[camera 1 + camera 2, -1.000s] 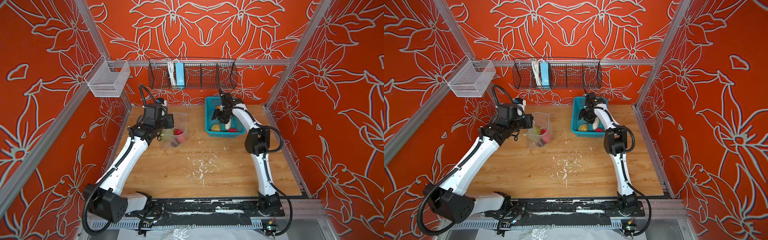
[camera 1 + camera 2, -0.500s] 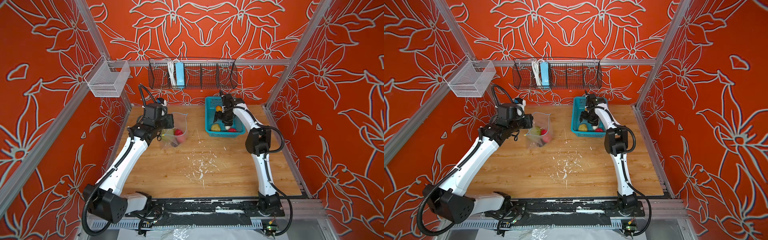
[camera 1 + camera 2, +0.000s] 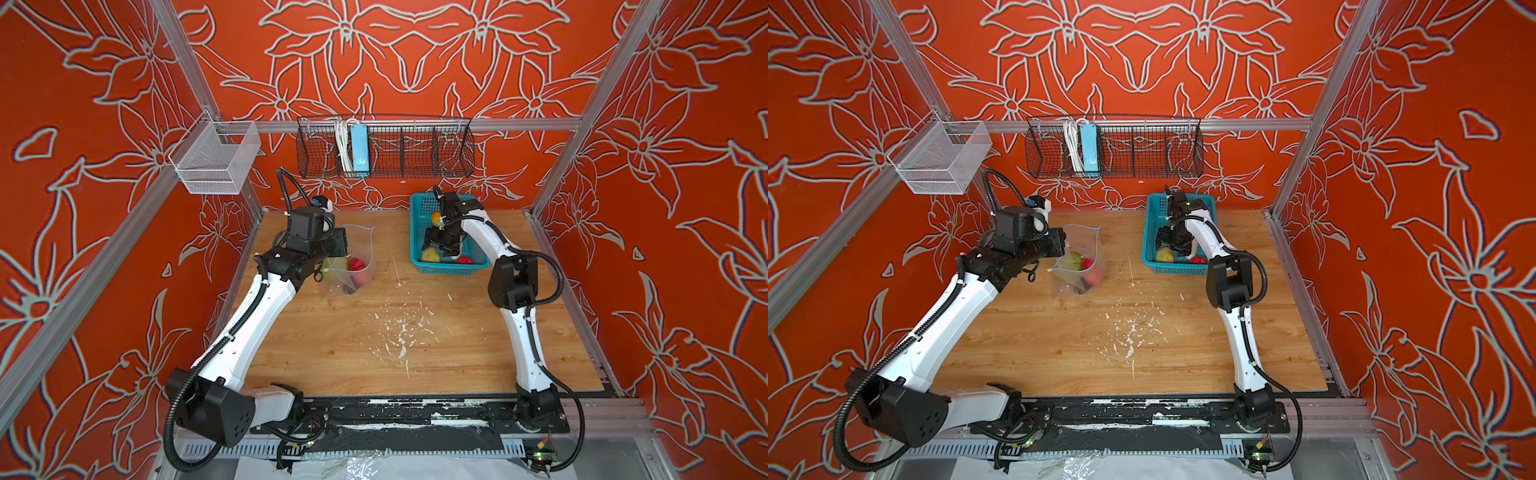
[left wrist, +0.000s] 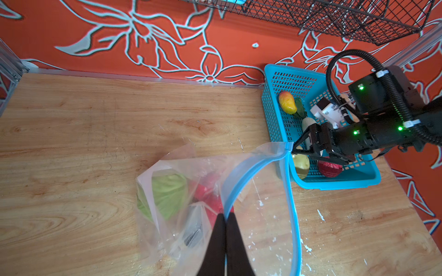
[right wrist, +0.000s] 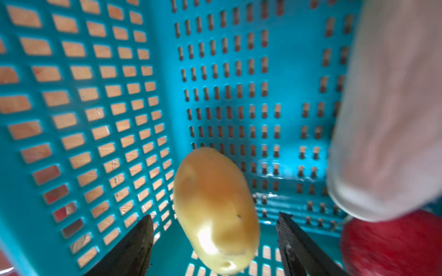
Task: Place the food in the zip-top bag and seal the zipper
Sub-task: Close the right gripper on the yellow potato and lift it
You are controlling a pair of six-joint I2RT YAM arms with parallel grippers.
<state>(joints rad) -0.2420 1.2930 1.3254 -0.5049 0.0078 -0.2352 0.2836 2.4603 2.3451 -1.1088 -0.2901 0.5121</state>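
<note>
A teal lattice basket (image 3: 451, 269) surrounds my right gripper (image 5: 215, 217) on a wooden table (image 3: 457, 353) flecked white in front of it. Ahead, a black wire rack (image 3: 415, 149) holds a light-blue power strip (image 3: 359, 151) and white cable (image 3: 341, 149); a white mesh bin (image 3: 216, 160) hangs outboard of my left gripper (image 4: 224, 215).

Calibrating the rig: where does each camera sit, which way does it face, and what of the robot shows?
Top views: high over the front, looking down at the table; left arm and right arm show, base to wrist.
Left wrist: over the bag, facing the basket; shut left gripper pinches the zipper.
Right wrist: inside the basket, facing its floor; open right gripper straddles a fruit.
Shared: both wrist views show the fruit and radish.
</note>
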